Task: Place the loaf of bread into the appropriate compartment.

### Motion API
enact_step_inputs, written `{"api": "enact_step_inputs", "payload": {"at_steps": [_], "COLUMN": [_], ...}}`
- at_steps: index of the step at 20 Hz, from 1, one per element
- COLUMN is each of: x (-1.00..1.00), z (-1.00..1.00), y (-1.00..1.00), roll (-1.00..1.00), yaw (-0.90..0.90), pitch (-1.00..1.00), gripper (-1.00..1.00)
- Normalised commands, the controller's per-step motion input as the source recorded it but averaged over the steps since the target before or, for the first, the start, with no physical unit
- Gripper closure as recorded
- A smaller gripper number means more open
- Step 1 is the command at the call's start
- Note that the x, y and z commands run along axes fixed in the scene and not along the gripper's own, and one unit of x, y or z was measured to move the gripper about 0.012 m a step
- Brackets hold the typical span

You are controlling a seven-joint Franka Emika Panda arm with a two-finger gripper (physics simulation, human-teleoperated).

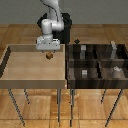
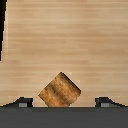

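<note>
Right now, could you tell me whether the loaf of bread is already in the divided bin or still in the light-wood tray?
Still in the tray. The loaf of bread sits on its pale floor under the gripper; the divided bin stands apart.

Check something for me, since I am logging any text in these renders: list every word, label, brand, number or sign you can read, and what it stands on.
None: no readable text shows in either view.
Loaf of bread: plain brown grain, no label.
Light-wood tray: bare wood.
Divided bin and its small grey-white blocks: no markings visible; too small to be sure.
Robot arm and gripper: no logo legible.
</note>
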Motion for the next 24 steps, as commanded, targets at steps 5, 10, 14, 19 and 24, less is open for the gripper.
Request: {"api": "enact_step_inputs", "payload": {"at_steps": [5, 10, 14, 19, 24], "x": [0.00, 0.00, 0.00, 0.00, 0.00], "z": [-0.20, -0.60, 0.00, 0.20, 1.00], "y": [0.00, 0.00, 0.00, 0.00, 0.00], "roll": [0.00, 0.00, 0.00, 0.00, 0.00], "yaw": [0.00, 0.00, 0.00, 0.00, 0.00], "pitch": [0.00, 0.00, 0.00, 0.00, 0.00], "gripper": [-1.00, -1.00, 1.00, 1.00, 1.00]}}
